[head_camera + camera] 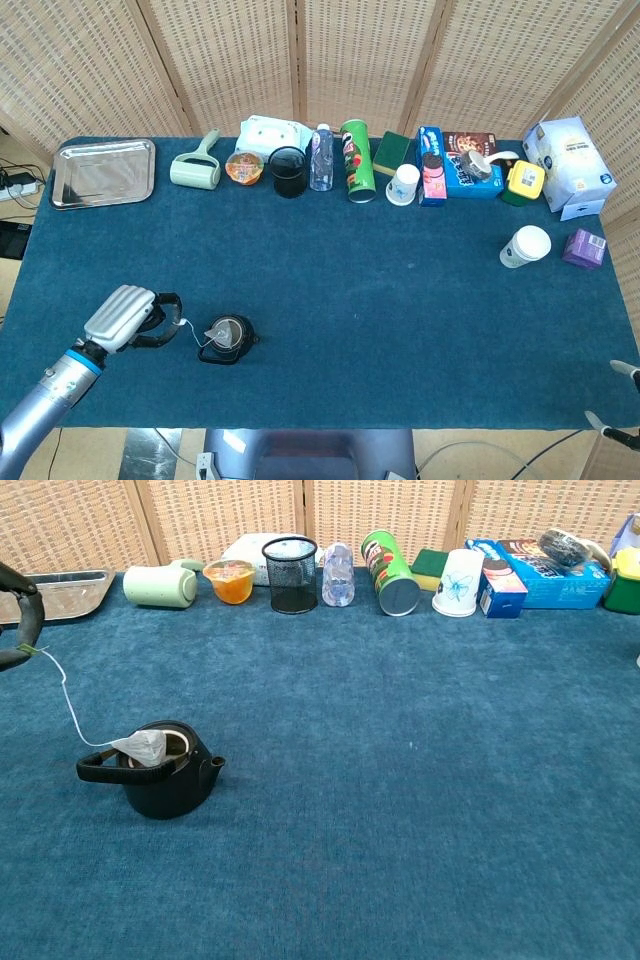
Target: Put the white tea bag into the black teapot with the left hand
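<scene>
The black teapot (228,338) (162,780) stands near the table's front left, lid off. The white tea bag (143,747) (214,335) lies on the left rim of the pot's opening, partly over the handle. Its thin string (66,688) curves slack up to the left. My left hand (125,318) (18,620) is left of the pot, apart from it, and pinches the small green tag at the string's end. Only the fingertips of my right hand (618,398) show at the bottom right corner of the head view, spread apart with nothing between them.
Along the far edge stand a metal tray (103,172), a lint roller (196,170), a black mesh cup (288,171), a bottle (321,157), a green can (357,160) and several boxes. A white paper cup (525,246) and a purple box (584,249) sit at the right.
</scene>
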You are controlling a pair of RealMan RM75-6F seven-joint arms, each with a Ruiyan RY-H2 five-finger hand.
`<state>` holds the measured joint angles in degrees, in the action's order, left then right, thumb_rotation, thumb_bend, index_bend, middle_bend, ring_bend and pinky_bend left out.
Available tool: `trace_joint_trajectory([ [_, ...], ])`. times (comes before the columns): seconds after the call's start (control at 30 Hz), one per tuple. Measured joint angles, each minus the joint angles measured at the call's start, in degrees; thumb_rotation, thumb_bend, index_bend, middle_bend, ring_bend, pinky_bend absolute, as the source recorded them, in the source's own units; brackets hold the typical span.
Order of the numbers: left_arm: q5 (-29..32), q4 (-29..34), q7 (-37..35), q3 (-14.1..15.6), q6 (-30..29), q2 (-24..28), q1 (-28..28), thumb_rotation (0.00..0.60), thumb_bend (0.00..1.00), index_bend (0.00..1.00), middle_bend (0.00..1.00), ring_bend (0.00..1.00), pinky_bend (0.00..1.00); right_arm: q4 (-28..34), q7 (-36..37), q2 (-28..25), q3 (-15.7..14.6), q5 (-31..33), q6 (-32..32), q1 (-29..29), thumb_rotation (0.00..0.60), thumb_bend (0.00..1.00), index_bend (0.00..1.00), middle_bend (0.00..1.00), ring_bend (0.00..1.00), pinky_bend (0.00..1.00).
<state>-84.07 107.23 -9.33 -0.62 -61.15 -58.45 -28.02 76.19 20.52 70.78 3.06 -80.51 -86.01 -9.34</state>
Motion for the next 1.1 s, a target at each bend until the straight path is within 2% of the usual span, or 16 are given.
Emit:
trace_joint_trajectory([
  [0.4, 7.2, -2.7, 8.8, -0.2, 1.5, -1.3, 0.8, 0.600, 0.50, 0.68, 1.00, 1.00, 0.95, 0.4, -0.9, -0.2, 0.0, 0.3, 0.8, 0.3, 0.600, 0.19, 0.25, 0.27, 0.19, 0.15],
  [0.47, 8.5, -2.9, 10.0, -0.1, 2.4, -1.4, 0.7, 0.600, 0.48, 0.64, 1.00, 1.00, 0.95, 0.6, -1.0, -0.3, 0.0, 0.4, 0.9, 0.3, 0.600, 0.18, 0.25, 0.27, 0.19, 0.15],
  [0.63, 10.9, -2.6, 12.3, 0.1, 4.9, -0.8, 0.1, 0.600, 0.36, 0.45, 1.00, 1.00, 0.95, 0.9, -1.4, -0.4, 0.1, 0.5, 0.9, 0.4, 0.600, 0.19, 0.25, 0.27, 0.19, 0.15],
  [0.83, 12.9, -1.7, 14.0, 0.2, 6.8, 0.3, -0.5, 0.600, 0.29, 0.33, 1.00, 1.00, 0.95, 1.1, -1.5, -0.4, 0.2, 0.8, 0.8, 0.4, 0.600, 0.19, 0.25, 0.27, 0.19, 0.15],
  [1.0, 13.0, -0.7, 14.0, 0.2, 7.6, 1.2, -0.9, 0.600, 0.30, 0.29, 1.00, 1.00, 0.95, 1.0, -1.5, -0.3, 0.2, 0.7, 0.8, 0.4, 0.600, 0.18, 0.25, 0.27, 0.19, 0.15],
  [1.1, 11.4, 0.7, 13.6, 0.4, 9.1, 2.9, -1.6, 0.600, 0.38, 0.25, 1.00, 1.00, 0.95, 1.0, -1.5, -0.3, 0.2, 0.7, 0.9, 0.5, 0.600, 0.18, 0.25, 0.27, 0.19, 0.15],
])
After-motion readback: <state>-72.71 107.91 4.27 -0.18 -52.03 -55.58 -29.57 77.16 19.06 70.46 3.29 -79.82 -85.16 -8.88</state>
